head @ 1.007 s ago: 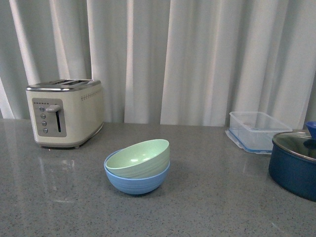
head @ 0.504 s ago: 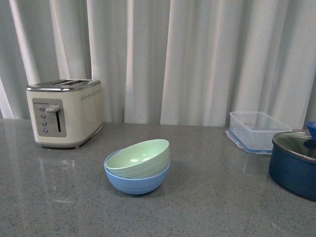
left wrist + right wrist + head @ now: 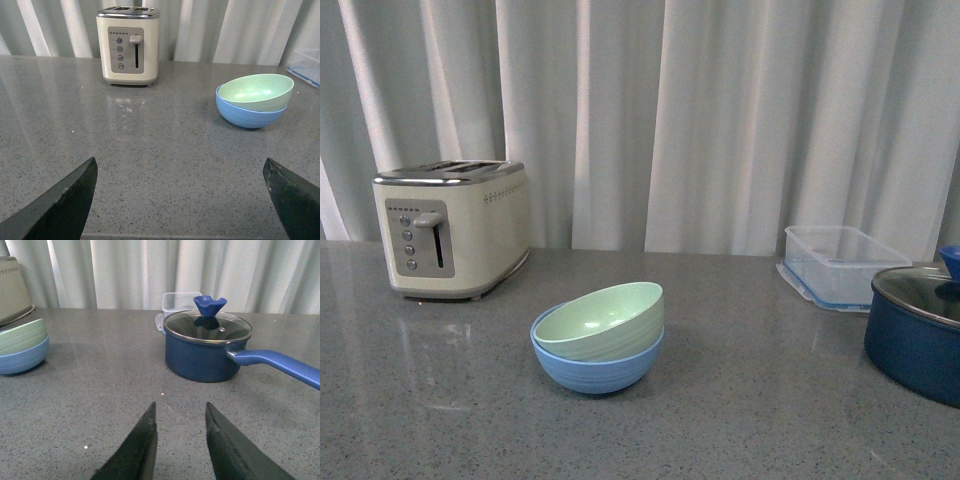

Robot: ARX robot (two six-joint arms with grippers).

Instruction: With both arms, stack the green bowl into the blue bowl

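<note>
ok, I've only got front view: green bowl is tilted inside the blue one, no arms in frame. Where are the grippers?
Observer: Left gripper is open wide, holding nothing, low over the grey speckled countertop, apart from the bowls.
Operator: And the right?
Observer: Right gripper has a narrow gap between its fingers, nothing between them, facing the dark navy saucepan.
Operator: I see only part of that pan. Handle?
Observer: A long blue handle sticks out from its side, and a blue knob tops the glass lid.
Operator: Bowls touched?
Observer: No. The pale mint-green bowl sits tilted in the light blue bowl, clear of both grippers.
</note>
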